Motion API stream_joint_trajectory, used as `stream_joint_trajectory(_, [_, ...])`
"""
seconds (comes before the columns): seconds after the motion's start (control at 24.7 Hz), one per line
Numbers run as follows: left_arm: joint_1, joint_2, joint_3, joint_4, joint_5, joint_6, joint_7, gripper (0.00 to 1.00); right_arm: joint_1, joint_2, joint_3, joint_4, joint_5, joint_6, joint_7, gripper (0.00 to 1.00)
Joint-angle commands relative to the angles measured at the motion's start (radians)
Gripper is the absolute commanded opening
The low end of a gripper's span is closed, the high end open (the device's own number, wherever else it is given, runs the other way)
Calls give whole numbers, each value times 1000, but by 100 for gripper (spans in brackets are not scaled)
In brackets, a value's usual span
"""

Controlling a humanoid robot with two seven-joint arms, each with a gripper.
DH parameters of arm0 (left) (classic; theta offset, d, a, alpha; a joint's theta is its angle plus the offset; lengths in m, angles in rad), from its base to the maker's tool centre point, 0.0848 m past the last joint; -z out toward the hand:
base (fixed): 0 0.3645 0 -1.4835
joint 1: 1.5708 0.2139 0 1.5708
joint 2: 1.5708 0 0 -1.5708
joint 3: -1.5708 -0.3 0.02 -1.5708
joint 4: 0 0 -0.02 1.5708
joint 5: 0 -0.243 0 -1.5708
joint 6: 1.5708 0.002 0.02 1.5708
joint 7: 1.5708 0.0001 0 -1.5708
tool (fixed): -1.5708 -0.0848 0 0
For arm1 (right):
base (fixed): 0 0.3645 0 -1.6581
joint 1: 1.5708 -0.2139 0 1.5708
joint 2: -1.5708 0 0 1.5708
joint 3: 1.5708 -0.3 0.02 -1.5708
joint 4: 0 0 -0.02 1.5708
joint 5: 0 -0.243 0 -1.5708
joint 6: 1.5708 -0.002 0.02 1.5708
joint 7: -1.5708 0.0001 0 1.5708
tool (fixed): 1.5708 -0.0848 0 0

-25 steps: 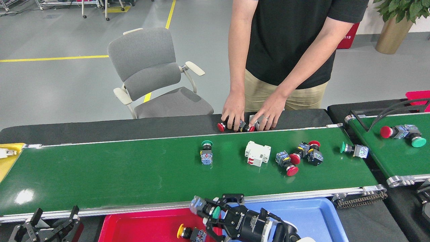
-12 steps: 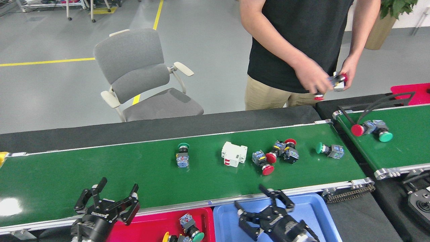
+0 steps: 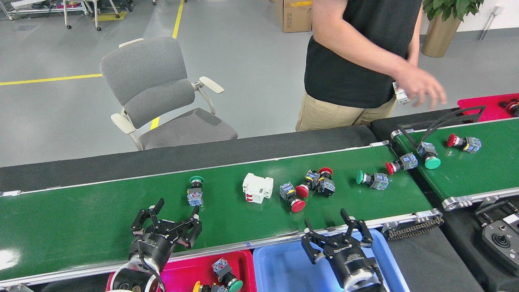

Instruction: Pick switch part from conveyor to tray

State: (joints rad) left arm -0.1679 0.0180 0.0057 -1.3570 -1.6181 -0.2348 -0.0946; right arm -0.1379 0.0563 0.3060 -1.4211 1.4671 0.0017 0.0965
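The conveyor is a long dark-green belt crossing the head view. On it lie a green-capped switch part, a white breaker block, a cluster of red-capped switch parts, another green-capped one and a red-capped one at the belt's right end. My left gripper is open over the belt's near side, just below and left of the green-capped switch part. My right gripper is open and empty above the blue tray. A red tray holds a green-capped switch and a yellow-capped one.
A shorter green belt with a black guide bar stands at the right, carrying two more switches. A person behind the belts has a hand raised. A grey chair stands behind. A black controller lies at the lower right.
My left gripper has moved right over the belt toward the green-capped switch part. The parts on the belt have shifted left. The person's hand moved right.
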Motion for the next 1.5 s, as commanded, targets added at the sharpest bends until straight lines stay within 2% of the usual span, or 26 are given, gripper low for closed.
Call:
stream_joint_trajectory(0.0, [-32, 0, 4, 27, -2, 12, 1, 100, -52, 30, 18, 30, 2, 6, 17, 99])
stream_joint_trajectory(0.16, [-88, 3, 4, 119, -2, 40, 1, 100, -135, 57, 84, 126, 2, 8, 22, 99])
stream_joint_trajectory(0.28, [-119, 2, 10, 164, 0, 55, 4, 99, -193, 103, 99, 226, 1, 9, 22, 99])
stream_joint_trajectory(0.37, [-140, 0, 7, 193, 0, 89, 7, 94, -227, 105, 114, 292, -5, 11, 22, 96])
stream_joint_trajectory(0.41, [-151, -1, 7, 213, 0, 100, 9, 87, -233, 105, 133, 310, -7, 12, 22, 90])
stream_joint_trajectory(0.45, [-159, -1, 7, 228, 1, 106, 10, 75, -236, 105, 142, 318, -8, 12, 22, 80])
stream_joint_trajectory(0.53, [-168, -1, 10, 243, 15, 107, 12, 33, -238, 105, 153, 329, -8, 6, 23, 41])
stream_joint_trajectory(0.57, [-168, -1, 11, 246, 23, 107, 12, 15, -239, 105, 153, 333, -7, 4, 23, 28])
stream_joint_trajectory(0.61, [-168, 0, 13, 245, 37, 109, 13, 11, -238, 105, 154, 333, -7, 3, 23, 22])
stream_joint_trajectory(0.65, [-167, 2, 13, 239, 49, 106, 13, 7, -238, 103, 154, 332, -5, 3, 23, 20])
stream_joint_trajectory(0.73, [-150, 7, 5, 214, 66, 91, 16, 4, -239, 103, 153, 330, -5, 3, 23, 14])
stream_joint_trajectory(0.81, [-98, 16, 2, 131, 67, 22, 36, 3, -238, 91, 153, 321, -8, 1, 20, 12])
stream_joint_trajectory(0.93, [45, 57, 31, -82, 73, -242, 39, 6, -221, 74, 153, 261, -13, -29, 14, 10])
stream_joint_trajectory(1.01, [183, 100, 74, -212, 96, -454, 39, 15, -180, 50, 151, 171, -14, -97, 14, 10])
stream_joint_trajectory(1.05, [245, 109, 100, -272, 116, -544, 39, 27, -147, 30, 151, 111, -14, -144, 14, 10])
stream_joint_trajectory(1.14, [343, 106, 149, -350, 152, -551, 39, 70, -65, -19, 151, -18, -16, -275, 14, 11])
stream_joint_trajectory(1.18, [370, 100, 163, -356, 152, -551, 39, 85, -23, -36, 151, -70, -16, -351, 14, 13])
stream_joint_trajectory(1.22, [389, 97, 169, -356, 153, -551, 39, 94, 9, -42, 153, -104, -16, -419, 17, 21])
stream_joint_trajectory(1.26, [401, 94, 174, -356, 155, -551, 39, 98, 29, -42, 153, -121, -14, -463, 20, 46])
stream_joint_trajectory(1.3, [415, 92, 180, -358, 156, -551, 39, 99, 44, -42, 153, -125, -13, -497, 23, 97])
stream_joint_trajectory(1.42, [444, 86, 215, -369, 158, -551, 41, 99, 55, -39, 171, -124, -14, -551, 63, 100])
stream_joint_trajectory(1.46, [444, 63, 244, -373, 158, -551, 41, 99, 60, -38, 174, -124, -14, -555, 69, 100])
